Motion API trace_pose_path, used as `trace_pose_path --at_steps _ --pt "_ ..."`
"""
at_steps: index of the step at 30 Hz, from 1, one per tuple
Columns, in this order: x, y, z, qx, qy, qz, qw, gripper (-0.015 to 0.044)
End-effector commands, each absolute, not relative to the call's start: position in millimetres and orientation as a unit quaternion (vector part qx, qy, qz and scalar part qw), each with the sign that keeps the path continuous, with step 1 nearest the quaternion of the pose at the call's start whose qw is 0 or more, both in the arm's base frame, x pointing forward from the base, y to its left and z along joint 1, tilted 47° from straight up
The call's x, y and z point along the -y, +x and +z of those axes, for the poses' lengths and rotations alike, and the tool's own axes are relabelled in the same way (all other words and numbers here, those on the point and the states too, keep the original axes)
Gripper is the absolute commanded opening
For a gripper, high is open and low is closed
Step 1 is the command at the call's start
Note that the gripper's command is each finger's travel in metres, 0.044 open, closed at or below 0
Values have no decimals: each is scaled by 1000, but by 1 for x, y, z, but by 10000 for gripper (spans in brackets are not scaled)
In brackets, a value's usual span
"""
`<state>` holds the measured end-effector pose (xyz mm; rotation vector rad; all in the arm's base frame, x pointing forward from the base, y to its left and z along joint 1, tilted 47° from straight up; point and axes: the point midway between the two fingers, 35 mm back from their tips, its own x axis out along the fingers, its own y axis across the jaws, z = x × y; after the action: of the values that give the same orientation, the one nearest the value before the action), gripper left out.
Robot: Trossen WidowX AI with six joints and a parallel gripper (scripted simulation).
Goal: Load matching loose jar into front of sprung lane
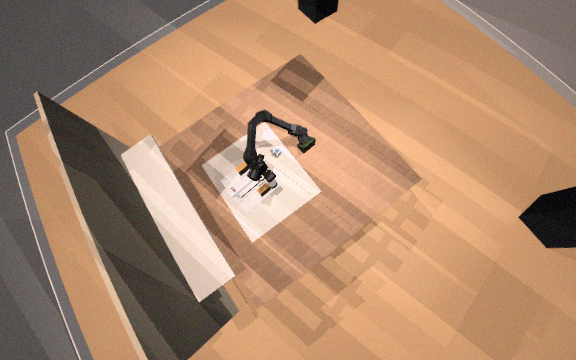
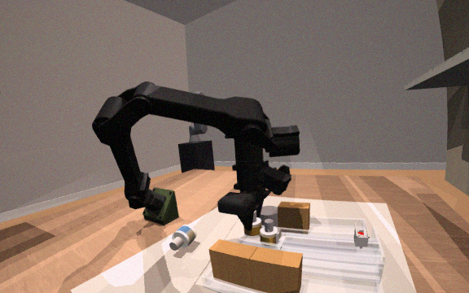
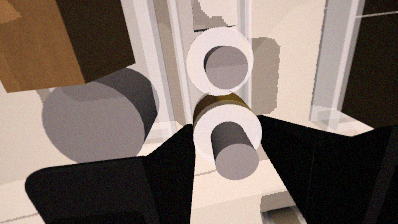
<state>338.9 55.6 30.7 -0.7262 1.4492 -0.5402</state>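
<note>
My gripper is shut on an upright jar with a white shoulder, grey cap and gold-brown band. The matching lane jar stands upright between the clear walls of the sprung lane, directly behind the held jar; in the wrist view the two touch or nearly touch. The held jar is at the lane's front end, in line with the row. Its base and the low front stop are hidden, so its height over the lane floor cannot be told. The pusher plate is not clearly visible.
Orange-brown boxes stand on both sides of the lane. A large grey cylinder stands close beside the left finger in the wrist view. A blue-banded jar lies on its side away from the rack.
</note>
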Motion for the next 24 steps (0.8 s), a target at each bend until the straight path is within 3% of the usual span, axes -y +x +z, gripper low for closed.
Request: trace_pose_path --at_steps 1,24 --pt "-57 346 34 -630 -321 -240 665 0" --pt "-54 347 31 -630 -321 -240 665 0"
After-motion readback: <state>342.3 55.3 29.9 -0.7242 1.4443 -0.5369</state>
